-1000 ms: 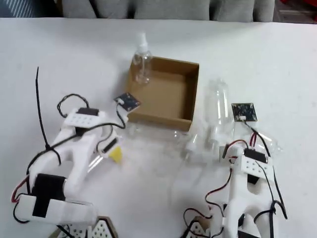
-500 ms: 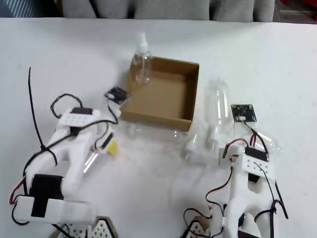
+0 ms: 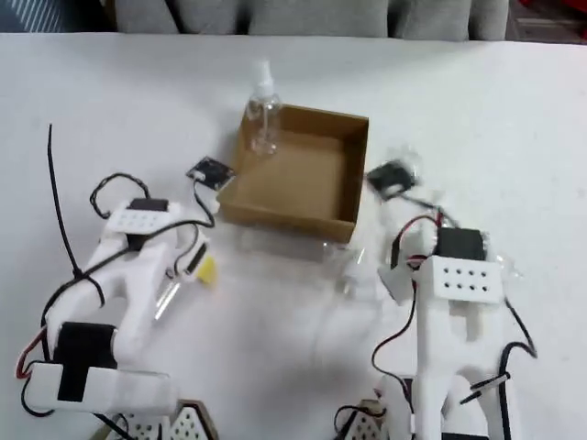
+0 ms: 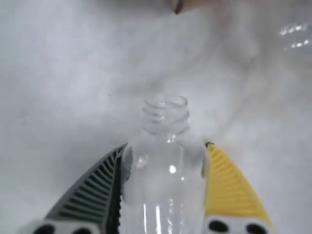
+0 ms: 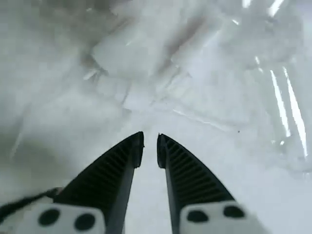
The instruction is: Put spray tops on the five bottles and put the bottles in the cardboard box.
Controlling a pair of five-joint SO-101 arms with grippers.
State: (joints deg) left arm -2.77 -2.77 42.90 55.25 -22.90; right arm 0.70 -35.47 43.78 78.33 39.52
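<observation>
A clear bottle with no top, its threaded neck bare, is held between the grey and yellow fingers of my left gripper, which is shut on it low over the white table. In the high view that gripper sits left of the cardboard box. One bottle with a spray top stands in the box's far left corner. My right gripper is shut on nothing, just above white spray tops and clear bottles lying on the table.
The right arm rises beside the box's right wall and covers part of the loose pile in front of the box. A black cable tie sticks up by the left arm. Chair backs line the far edge.
The right arm swung up and left toward the box, now covering the lying bottles on its side. The left arm drew slightly left with its bottle.
</observation>
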